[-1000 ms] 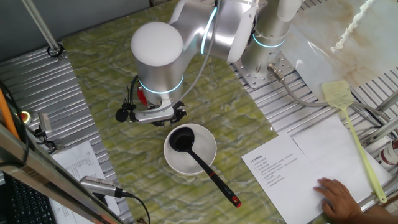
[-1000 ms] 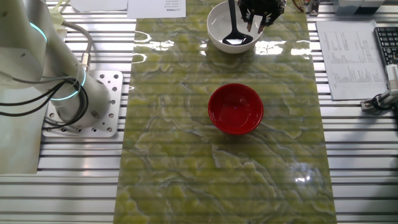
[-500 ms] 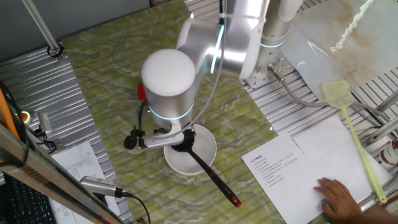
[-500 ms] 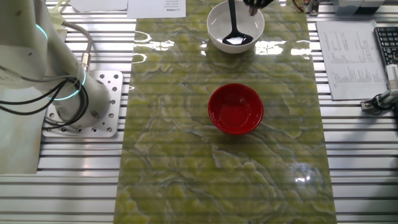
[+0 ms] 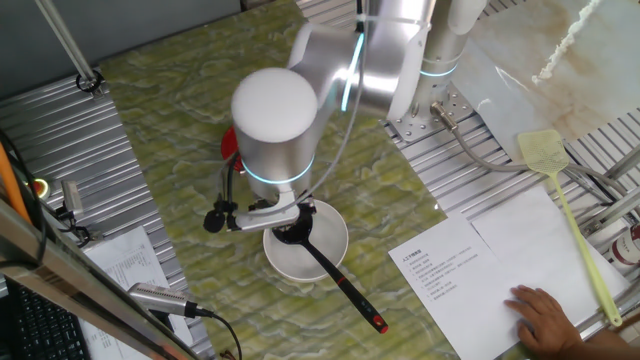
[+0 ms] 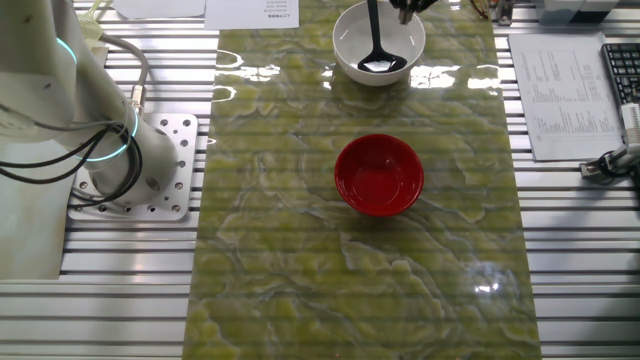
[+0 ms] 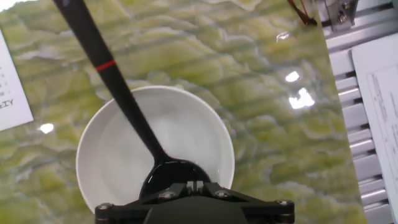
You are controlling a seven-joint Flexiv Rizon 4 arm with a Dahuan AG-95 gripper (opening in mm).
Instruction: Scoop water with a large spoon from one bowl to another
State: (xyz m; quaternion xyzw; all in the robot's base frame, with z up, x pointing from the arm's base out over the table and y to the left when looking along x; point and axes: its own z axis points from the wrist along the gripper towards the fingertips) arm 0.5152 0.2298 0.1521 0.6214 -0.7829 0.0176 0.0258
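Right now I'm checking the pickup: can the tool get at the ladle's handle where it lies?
Probably yes. The ladle rests with its cup in the white bowl and its handle slanting out over the rim, nothing lying on it. The tool sits over the cup end, so it would need to shift along the handle.

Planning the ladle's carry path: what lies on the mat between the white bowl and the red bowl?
Nothing: in the other fixed view, only bare green marbled mat separates the white bowl, holding the ladle, from the red bowl.
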